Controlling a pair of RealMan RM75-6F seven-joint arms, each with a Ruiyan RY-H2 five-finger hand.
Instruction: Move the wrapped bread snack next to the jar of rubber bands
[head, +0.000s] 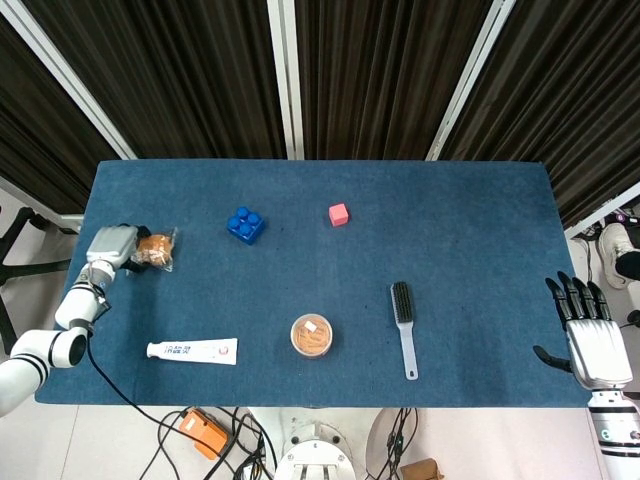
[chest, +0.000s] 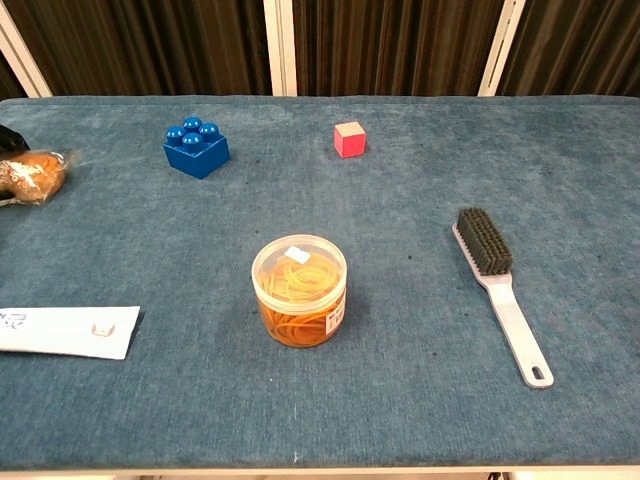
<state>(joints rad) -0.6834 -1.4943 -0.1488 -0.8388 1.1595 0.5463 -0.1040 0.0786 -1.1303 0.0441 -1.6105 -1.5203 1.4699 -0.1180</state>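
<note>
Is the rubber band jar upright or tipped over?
Upright. The jar stands on its base on the table, lid facing up, bands inside.

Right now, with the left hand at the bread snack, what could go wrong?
The left hand is at the very edge of the wrapped bread; the slippery wrapper may slide out. On the way to the rubber band jar, the arm could sweep the toothpaste tube or bump the jar.

On the blue felt-covered table (head: 480, 260), the clear plastic jar of orange rubber bands (head: 311, 336) sits near the front edge. From it, the white toothpaste tube (head: 192, 350) lies at nine o'clock and the grey-handled black-bristled brush (head: 403, 314) at three. The clear-wrapped round bread snack (head: 153, 249) is at ten, the blue studded building block (head: 245, 225) at eleven, and the small pink cube (head: 339, 214) at twelve.
</note>
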